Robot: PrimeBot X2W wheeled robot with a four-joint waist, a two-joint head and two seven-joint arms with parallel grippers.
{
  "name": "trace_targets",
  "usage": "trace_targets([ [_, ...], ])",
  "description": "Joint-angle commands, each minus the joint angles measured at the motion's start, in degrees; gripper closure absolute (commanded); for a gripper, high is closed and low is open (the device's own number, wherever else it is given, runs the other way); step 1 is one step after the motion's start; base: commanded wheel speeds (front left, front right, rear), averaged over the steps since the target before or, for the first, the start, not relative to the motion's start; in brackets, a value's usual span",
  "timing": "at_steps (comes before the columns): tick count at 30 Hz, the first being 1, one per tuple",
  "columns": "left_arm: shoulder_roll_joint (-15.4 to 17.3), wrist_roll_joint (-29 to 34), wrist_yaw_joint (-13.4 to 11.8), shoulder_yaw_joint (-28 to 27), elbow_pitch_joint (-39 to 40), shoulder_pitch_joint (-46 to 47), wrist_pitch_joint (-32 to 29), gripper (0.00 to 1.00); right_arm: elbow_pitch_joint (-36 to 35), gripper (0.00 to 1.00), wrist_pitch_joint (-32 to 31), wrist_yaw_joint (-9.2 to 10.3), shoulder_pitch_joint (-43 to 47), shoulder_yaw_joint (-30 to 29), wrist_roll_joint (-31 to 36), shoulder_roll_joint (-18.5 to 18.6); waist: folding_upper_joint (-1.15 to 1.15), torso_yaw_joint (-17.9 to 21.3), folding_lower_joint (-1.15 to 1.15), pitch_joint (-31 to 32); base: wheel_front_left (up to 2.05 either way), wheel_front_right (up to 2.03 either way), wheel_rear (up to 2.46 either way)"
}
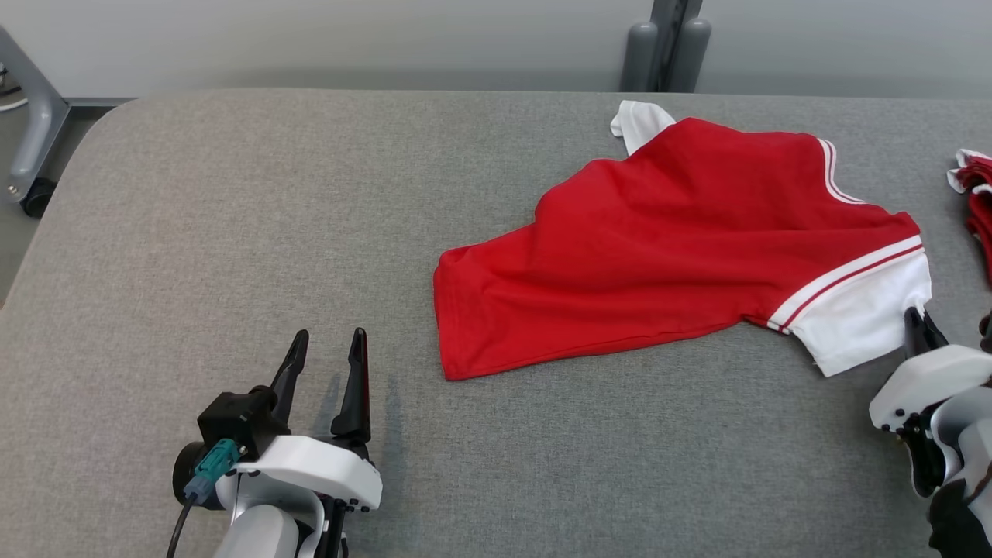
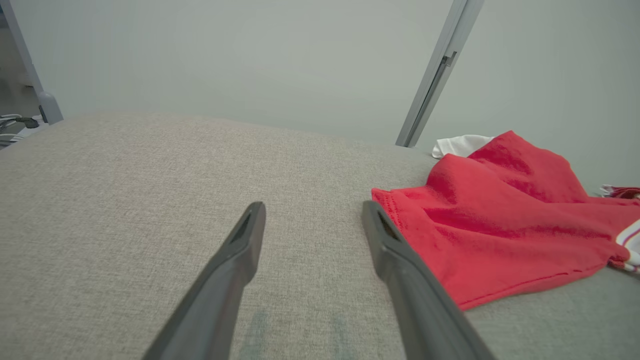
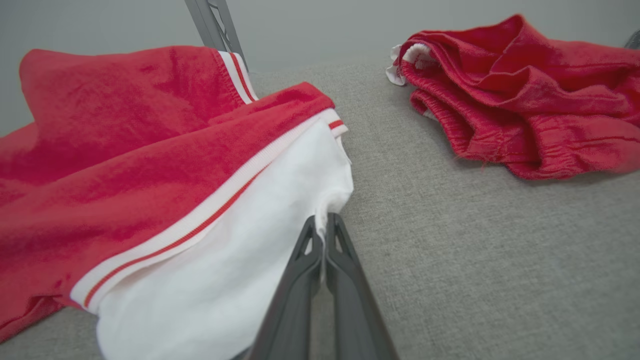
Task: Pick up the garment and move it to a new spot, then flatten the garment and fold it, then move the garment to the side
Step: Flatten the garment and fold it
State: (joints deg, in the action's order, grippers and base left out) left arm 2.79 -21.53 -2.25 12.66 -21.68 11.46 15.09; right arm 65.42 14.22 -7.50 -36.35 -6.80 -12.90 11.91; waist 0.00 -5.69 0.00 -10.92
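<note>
A red garment (image 1: 659, 240) with white sleeves and striped trim lies rumpled on the grey table (image 1: 232, 201), right of centre. My right gripper (image 1: 918, 329) is at its white sleeve near the table's right side. In the right wrist view the jaws are shut on the white sleeve's edge (image 3: 320, 225), pinching the cloth of the garment (image 3: 150, 165). My left gripper (image 1: 325, 356) stands open at the lower left, apart from the garment's hem. The left wrist view shows its spread gripper (image 2: 312, 220) over bare cloth, the garment (image 2: 500, 225) just to its right.
A second red bundle of cloth (image 3: 525, 95) lies at the table's right edge (image 1: 978, 201). A grey post (image 1: 666, 46) rises behind the table. A grey frame leg with a castor (image 1: 31, 132) stands off the table's left.
</note>
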Motion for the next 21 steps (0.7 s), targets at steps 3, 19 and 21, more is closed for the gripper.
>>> trace_targets([
  [3,0.2,-0.1,-0.2,-0.4,0.3,-0.4,0.1,0.00,-2.5,1.00,0.9,0.02,3.2,-0.4,-2.1,0.6,0.00,1.0,0.00,0.9,0.00,0.00,0.00],
  [19,0.3,-0.7,-0.1,-1.3,0.2,-2.4,0.1,0.00,-17.0,1.00,0.9,0.02,18.2,-1.9,-1.5,-4.9,0.00,4.7,0.00,4.1,0.00,0.00,0.00],
  [21,0.2,-0.8,-0.1,-1.3,0.1,-2.4,0.1,0.00,-18.7,0.99,0.2,0.02,19.4,-2.1,-1.2,-5.3,0.00,4.9,0.00,4.3,0.00,0.00,0.00],
])
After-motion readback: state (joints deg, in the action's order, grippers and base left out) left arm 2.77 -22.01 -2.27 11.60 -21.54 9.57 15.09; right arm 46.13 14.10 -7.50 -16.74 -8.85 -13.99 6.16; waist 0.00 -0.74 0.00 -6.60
